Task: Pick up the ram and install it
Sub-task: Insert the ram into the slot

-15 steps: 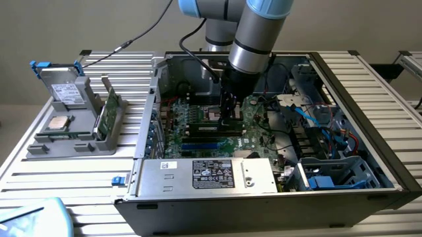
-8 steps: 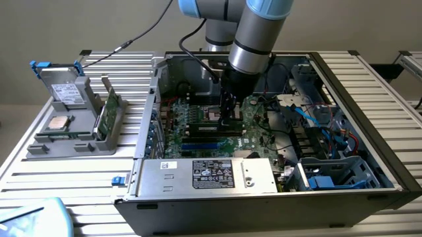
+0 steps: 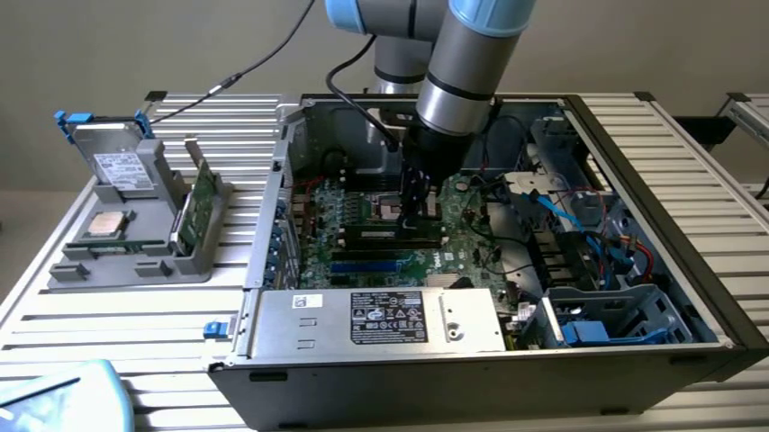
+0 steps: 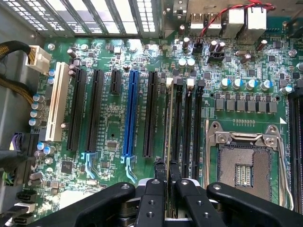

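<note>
1. Closest in, black gripper (image 4: 166,166): jaws drawn narrow, pinched on the ram (image 4: 167,123), which shows edge-on as a thin pale strip between the two fingertips (image 4: 159,166).
2. Ram standing on its long edge over the motherboard (image 4: 109,156), lined up with the row of black memory slots (image 4: 188,127), at the slot on the outer side of that row, next to the long black card slot (image 4: 150,113). Seated or just above the slot? Cannot tell.
3. Across the board from there: a blue card slot (image 4: 129,113), more black ones, then a white slot (image 4: 57,101) towards the board's edge. On the other side of the memory slots, the bare processor socket (image 4: 244,165) inside its metal frame.
4. Over to the exterior view: arm (image 3: 463,72) plunging straight down into the open computer case (image 3: 481,387), gripper low over the middle of the motherboard.
5. Case lying on its side on the slatted bench (image 3: 144,306), with the grey power supply (image 3: 378,319) along the case's near edge and blue and red cables bunched at the corner on the exterior view's right.
6. Just beside the case, towards the bench's edge on the exterior view's left: a grey holder (image 3: 132,256) carrying a square silver chip (image 3: 108,223), a drive (image 3: 121,169) in a blue-tabbed bracket, and a broad green card (image 3: 198,207) standing on edge.
</note>
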Controlling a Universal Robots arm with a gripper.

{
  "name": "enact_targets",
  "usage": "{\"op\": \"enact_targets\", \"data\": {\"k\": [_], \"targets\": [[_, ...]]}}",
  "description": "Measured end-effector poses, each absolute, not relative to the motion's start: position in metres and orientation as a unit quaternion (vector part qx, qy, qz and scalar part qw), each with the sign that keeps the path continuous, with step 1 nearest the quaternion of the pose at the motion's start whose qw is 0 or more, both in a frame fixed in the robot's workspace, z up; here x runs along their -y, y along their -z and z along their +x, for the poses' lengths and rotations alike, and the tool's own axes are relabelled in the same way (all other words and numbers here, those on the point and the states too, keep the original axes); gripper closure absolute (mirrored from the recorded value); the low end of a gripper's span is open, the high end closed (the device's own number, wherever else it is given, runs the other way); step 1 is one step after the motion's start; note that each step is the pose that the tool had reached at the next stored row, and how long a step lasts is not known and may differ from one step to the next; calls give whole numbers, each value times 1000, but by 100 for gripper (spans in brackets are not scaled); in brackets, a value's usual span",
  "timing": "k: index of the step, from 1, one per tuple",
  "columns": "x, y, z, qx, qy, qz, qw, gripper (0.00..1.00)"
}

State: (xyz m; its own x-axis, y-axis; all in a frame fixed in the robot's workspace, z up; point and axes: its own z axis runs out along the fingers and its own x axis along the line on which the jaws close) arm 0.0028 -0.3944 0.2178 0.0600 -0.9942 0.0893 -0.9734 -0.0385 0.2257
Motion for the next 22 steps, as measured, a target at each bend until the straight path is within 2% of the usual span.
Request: {"op": "enact_targets", "data": {"k": [22], "targets": [[394,-217,5,684,47,719,117,86]]}}
